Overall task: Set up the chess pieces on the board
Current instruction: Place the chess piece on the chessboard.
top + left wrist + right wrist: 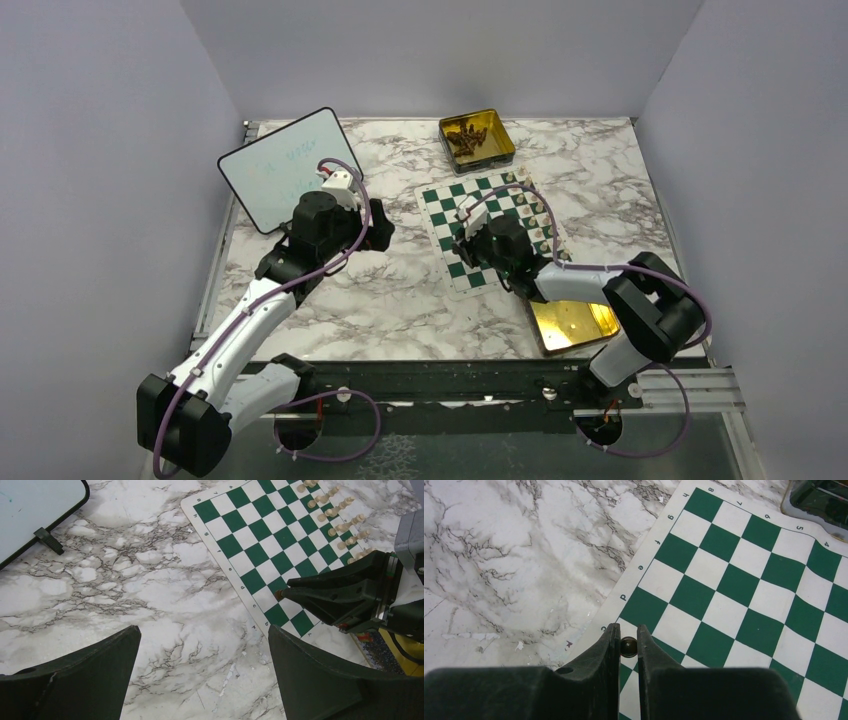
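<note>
The green and white board [448, 203] lies at the table's middle right. A row of cream chess pieces [341, 516] stands along its far right side. My right gripper [628, 630] is shut on a dark brown chess piece [628, 647], held just over the squares next to the board's lettered edge [623, 598]. From the left wrist view, the right gripper [281, 594] reaches in over the board's [260, 545] near corner. My left gripper [203, 630] hangs open over bare marble left of the board, with nothing between its fingers.
A gold tin [477, 138] with several dark pieces sits behind the board. Another gold tin [573, 325] lies near the right arm's base. A white whiteboard [278, 166] leans at the back left.
</note>
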You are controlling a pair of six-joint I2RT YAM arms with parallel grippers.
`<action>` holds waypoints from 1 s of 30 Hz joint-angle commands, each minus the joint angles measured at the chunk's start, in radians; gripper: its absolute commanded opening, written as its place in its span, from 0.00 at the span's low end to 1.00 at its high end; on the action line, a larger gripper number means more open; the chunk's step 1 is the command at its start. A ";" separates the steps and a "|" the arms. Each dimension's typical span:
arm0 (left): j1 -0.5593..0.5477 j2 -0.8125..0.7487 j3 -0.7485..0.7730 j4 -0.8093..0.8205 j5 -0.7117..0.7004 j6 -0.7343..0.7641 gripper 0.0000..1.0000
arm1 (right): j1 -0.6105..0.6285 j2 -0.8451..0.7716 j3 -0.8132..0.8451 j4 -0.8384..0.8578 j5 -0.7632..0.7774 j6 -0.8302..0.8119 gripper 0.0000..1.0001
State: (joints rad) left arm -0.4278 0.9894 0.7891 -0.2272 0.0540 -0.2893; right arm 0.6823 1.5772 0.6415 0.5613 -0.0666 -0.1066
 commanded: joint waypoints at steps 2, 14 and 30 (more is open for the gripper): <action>-0.003 -0.018 -0.003 -0.008 -0.033 0.009 0.99 | 0.016 0.009 -0.015 0.080 0.033 -0.016 0.13; -0.003 -0.021 -0.003 -0.011 -0.041 0.012 0.99 | 0.038 0.102 -0.005 0.122 0.038 -0.005 0.13; -0.003 -0.023 -0.003 -0.011 -0.033 0.010 0.99 | 0.049 0.129 0.009 0.114 0.061 -0.020 0.14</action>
State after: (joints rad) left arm -0.4278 0.9890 0.7891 -0.2276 0.0349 -0.2878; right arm 0.7212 1.6909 0.6357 0.6430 -0.0334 -0.1139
